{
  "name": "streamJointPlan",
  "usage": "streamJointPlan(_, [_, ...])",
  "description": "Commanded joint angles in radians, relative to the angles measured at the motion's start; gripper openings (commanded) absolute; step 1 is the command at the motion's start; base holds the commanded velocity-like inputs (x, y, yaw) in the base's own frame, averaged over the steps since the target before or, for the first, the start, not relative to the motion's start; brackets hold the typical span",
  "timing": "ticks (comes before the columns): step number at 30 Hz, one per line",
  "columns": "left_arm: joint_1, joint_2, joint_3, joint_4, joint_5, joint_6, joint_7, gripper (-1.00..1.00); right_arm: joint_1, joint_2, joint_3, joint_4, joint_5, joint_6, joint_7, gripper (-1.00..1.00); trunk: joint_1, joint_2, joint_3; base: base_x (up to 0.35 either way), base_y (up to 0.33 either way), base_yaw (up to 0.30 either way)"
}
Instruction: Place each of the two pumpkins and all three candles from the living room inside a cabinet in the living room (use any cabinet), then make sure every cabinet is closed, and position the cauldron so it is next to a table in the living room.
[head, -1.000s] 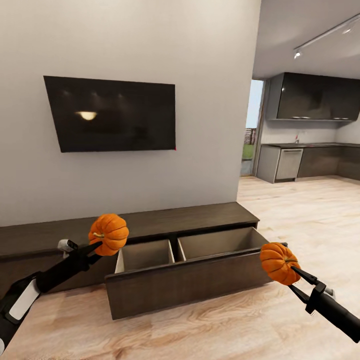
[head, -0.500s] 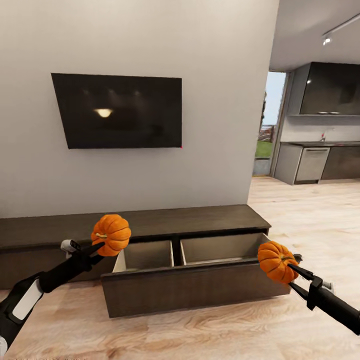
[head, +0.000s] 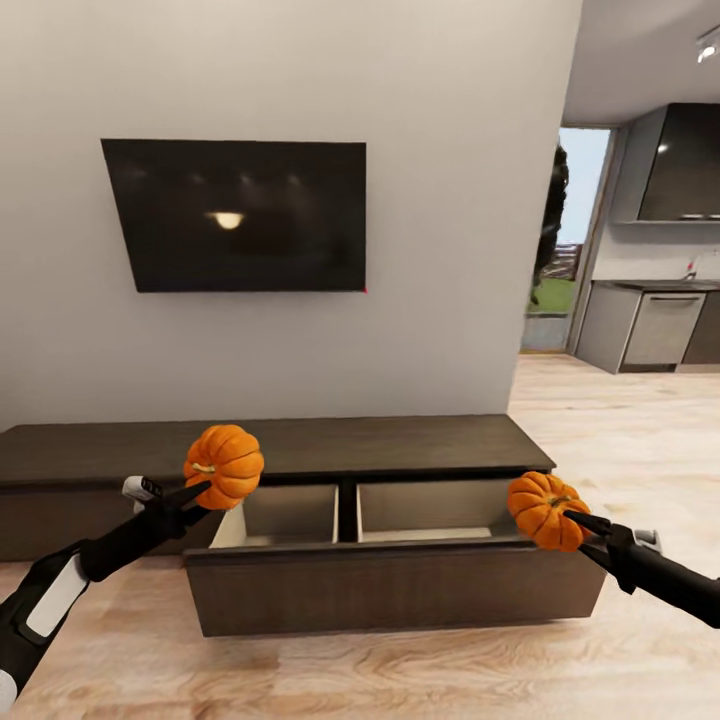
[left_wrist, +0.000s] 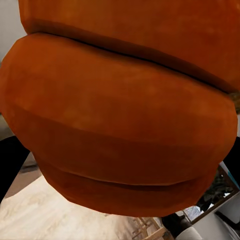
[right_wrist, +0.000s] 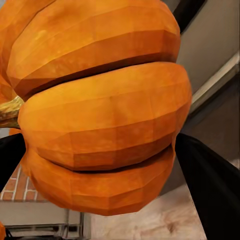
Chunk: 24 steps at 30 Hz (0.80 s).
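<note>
Right now both pumpkins are in the air, neither stowed. The left gripper (head: 198, 488) is clamped on the left pumpkin (head: 225, 465), held over the near left corner of the open drawer (head: 385, 585); the right gripper (head: 580, 522) grips the right pumpkin (head: 541, 510) just off the drawer's right end. That drawer of the cabinet (head: 300, 445) stands pulled out, pale compartments bare. So judging from this, pumpkins are moments from going in, while candles, closing up and the cauldron remain. The cabinet's long axis runs side to side along the wall, its drawer facing the robot. The left pumpkin's stem points sideways toward its arm; the right one's likewise toward its gripper.
</note>
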Motion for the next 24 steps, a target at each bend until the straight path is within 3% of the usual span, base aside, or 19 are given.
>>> streamJointPlan(1, [-0.001, 0.0, 0.0, -0.001, 0.004, 0.01, -0.001, -1.0, -0.001, 0.0, -0.002, -0.001, -0.01, 0.005, 0.009, -1.0, 0.0, -0.001, -0.001, 0.14, -0.279, 0.013])
streamJointPlan(11, [-0.001, 0.0, -0.001, -0.001, 0.004, 0.01, -0.001, -1.0, -0.001, 0.0, -0.005, -0.004, -0.009, -0.001, 0.003, -1.0, 0.0, -0.001, -0.001, 0.141, -0.279, 0.005])
streamJointPlan(15, [-0.001, 0.0, 0.0, -0.001, 0.004, 0.01, 0.0, -1.0, -0.002, 0.0, -0.005, -0.006, -0.009, -0.001, 0.005, -1.0, 0.0, -0.001, 0.001, 0.141, -0.279, 0.181])
streamJointPlan(24, [-0.001, 0.0, 0.0, -0.001, 0.005, 0.01, 0.0, -1.0, -0.001, 0.0, -0.002, -0.07, -0.009, -0.001, 0.004, -1.0, 0.0, -0.001, 0.001, 0.147, -0.277, 0.021])
